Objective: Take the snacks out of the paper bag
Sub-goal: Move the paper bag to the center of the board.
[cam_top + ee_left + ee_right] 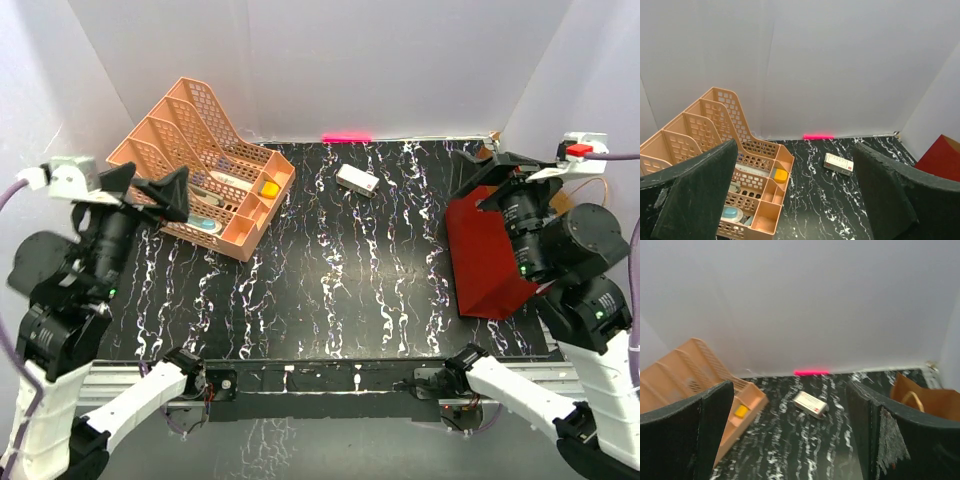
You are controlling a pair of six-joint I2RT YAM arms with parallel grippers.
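Here, the red paper bag point(485, 255) sits at 3 o'clock on the table point(350, 290), near the right claw point(790, 386), which gapes wide and empty. The left claw point(795, 149), equally wide and empty, hangs at 9 o'clock by the peach file rack point(205, 160).

The left arm point(60, 330) and right arm point(590, 300) wear white shells on the long links nearest the bases. Closer to the hands are black, barrel-shaped joint housings, each showing a small green light point(522, 268). The left gripper point(148, 186) has two broad black wedge fingers point(695, 197), matt and flecked with pale scuffs along the edges; behind them sits a white block point(68, 175) trailing a grey-lilac cable point(12, 192). The right gripper point(491, 184) has the same black fingers point(902, 435), one scratched grey on its inner face; the white housing point(588, 140) behind them carries a red tab point(578, 150) and a purplish lead point(620, 156)
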